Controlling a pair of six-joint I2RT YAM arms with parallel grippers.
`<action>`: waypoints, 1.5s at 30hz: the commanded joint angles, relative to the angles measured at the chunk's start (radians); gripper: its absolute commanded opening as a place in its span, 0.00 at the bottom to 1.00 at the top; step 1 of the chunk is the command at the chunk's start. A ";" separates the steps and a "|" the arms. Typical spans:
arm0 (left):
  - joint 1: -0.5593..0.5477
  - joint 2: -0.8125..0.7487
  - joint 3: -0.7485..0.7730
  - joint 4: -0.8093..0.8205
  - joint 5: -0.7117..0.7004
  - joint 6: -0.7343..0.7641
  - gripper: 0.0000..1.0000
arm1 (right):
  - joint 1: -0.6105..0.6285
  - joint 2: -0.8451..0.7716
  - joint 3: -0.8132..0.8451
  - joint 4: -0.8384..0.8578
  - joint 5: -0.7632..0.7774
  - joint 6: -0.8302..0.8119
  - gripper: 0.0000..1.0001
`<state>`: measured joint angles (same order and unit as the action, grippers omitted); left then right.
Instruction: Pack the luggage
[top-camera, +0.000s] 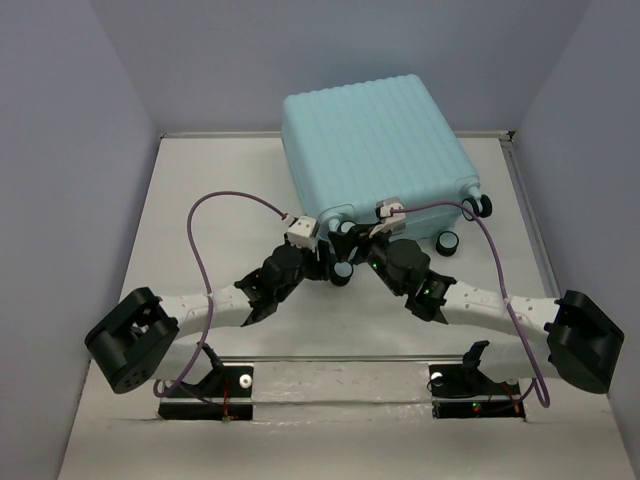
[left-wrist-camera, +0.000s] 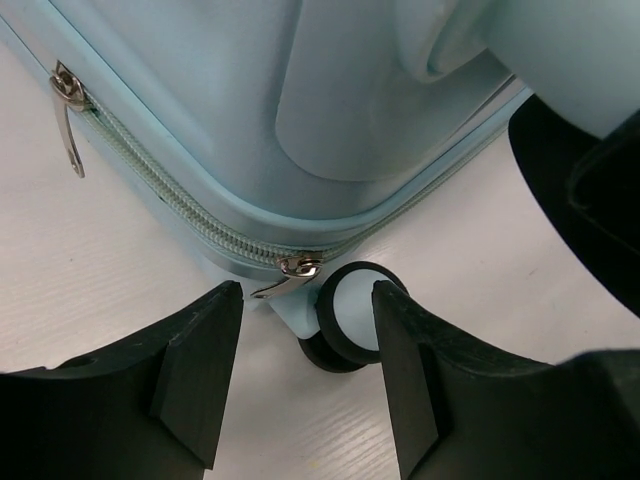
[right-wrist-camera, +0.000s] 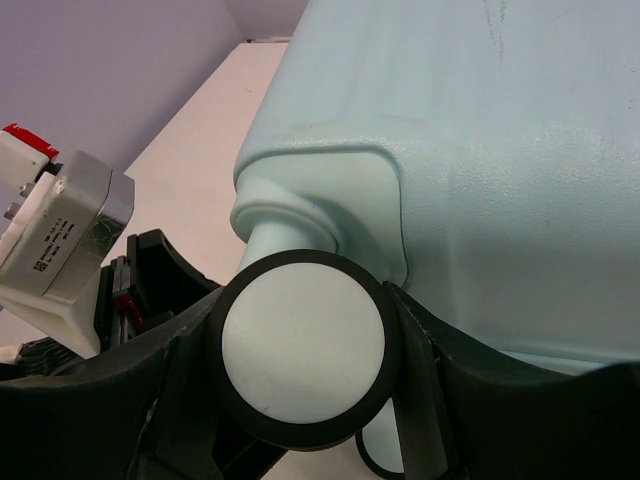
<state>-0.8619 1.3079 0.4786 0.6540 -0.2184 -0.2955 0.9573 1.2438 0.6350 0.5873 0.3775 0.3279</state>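
Observation:
The luggage (top-camera: 375, 150) is a pale aqua ribbed hard-shell suitcase, closed and lying flat at the back middle of the table, its wheels towards me. My left gripper (top-camera: 330, 264) is open at its near left corner. In the left wrist view the left gripper (left-wrist-camera: 305, 300) has a silver zipper pull (left-wrist-camera: 293, 270) and a black-and-white caster wheel (left-wrist-camera: 352, 315) just ahead of its fingertips. My right gripper (top-camera: 356, 243) is shut on another caster wheel (right-wrist-camera: 300, 345), with a finger (right-wrist-camera: 420, 370) pressed against each side of its black rim.
Two more caster wheels (top-camera: 450, 243) stick out at the suitcase's near right corner. A second zipper pull (left-wrist-camera: 68, 115) hangs on the suitcase's side seam. The left arm's wrist camera box (right-wrist-camera: 60, 240) is close beside my right gripper. Grey walls enclose the white table (top-camera: 200, 180).

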 joint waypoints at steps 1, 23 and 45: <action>0.004 -0.022 0.032 0.067 -0.051 0.019 0.65 | 0.023 -0.029 0.052 0.082 -0.023 -0.007 0.07; 0.004 -0.013 0.081 0.035 -0.233 -0.004 0.06 | 0.023 -0.012 0.046 0.094 -0.055 0.007 0.07; 0.004 -0.122 0.000 0.033 -0.096 -0.027 0.56 | 0.023 -0.006 0.072 0.068 -0.046 -0.006 0.07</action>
<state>-0.8574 1.1572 0.4343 0.6128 -0.3149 -0.3244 0.9569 1.2499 0.6422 0.5819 0.3668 0.3275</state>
